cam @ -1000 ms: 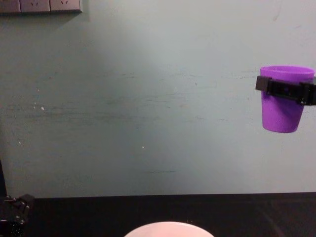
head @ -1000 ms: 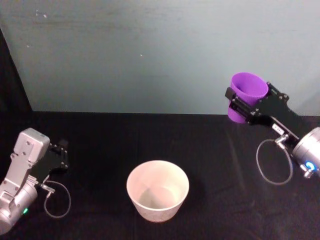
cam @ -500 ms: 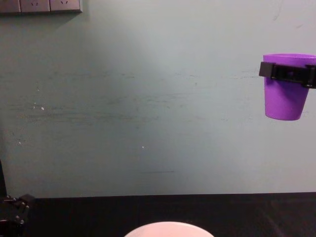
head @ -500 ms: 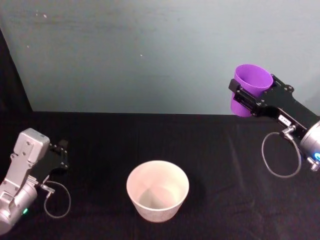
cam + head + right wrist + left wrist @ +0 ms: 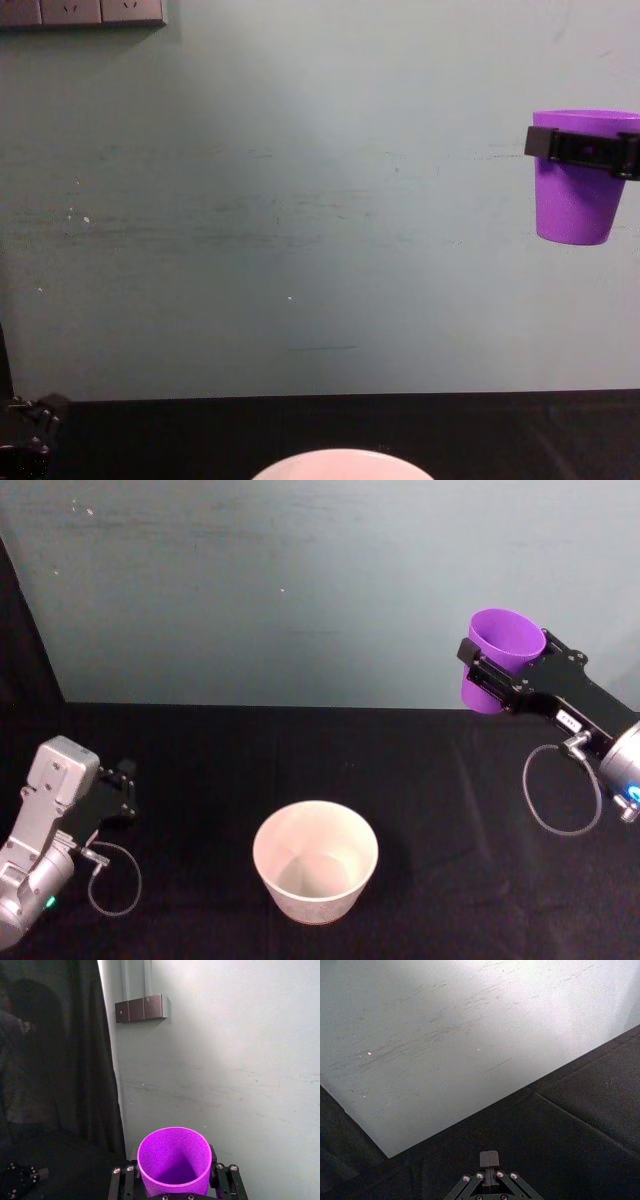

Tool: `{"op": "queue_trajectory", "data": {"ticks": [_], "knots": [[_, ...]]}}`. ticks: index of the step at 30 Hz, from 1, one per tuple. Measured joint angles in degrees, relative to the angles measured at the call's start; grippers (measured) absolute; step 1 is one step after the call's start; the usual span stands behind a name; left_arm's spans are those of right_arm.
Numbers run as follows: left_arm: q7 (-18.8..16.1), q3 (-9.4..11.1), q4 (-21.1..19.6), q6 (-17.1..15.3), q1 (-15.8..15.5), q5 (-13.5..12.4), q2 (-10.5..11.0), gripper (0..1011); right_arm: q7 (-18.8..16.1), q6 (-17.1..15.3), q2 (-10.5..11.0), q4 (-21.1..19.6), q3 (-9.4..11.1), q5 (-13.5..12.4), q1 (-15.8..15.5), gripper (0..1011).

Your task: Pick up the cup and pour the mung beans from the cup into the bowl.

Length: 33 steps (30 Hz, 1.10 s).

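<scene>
My right gripper is shut on the purple cup, holding it upright high above the table at the right, well to the right of the bowl. From the chest, the cup hangs against the wall with the gripper's black fingers clamped just under its rim. The right wrist view looks down into the cup; its inner wall shows purple and the mung beans are out of view. The pale bowl stands on the black table near the front middle, with its rim low in the chest view. My left gripper rests shut at the left.
A black cloth covers the table, backed by a pale green wall. A socket strip sits high on the wall at the left. Cable loops hang from both wrists, one under the right arm.
My right gripper has lifted the cup higher and slightly to the right, then nearly stopped. The bowl and the left arm have stayed in place.
</scene>
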<state>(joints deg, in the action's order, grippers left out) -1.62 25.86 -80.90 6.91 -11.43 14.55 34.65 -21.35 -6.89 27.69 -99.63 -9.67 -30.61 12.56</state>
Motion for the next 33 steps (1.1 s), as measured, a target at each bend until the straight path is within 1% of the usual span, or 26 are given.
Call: {"op": "queue_trajectory", "data": {"ticks": [33], "knots": [[0.0,0.0,0.0,0.0,0.0,0.0,0.0,0,0.0,0.1,-0.1,0.1,0.0,0.1,0.0,737]]}}
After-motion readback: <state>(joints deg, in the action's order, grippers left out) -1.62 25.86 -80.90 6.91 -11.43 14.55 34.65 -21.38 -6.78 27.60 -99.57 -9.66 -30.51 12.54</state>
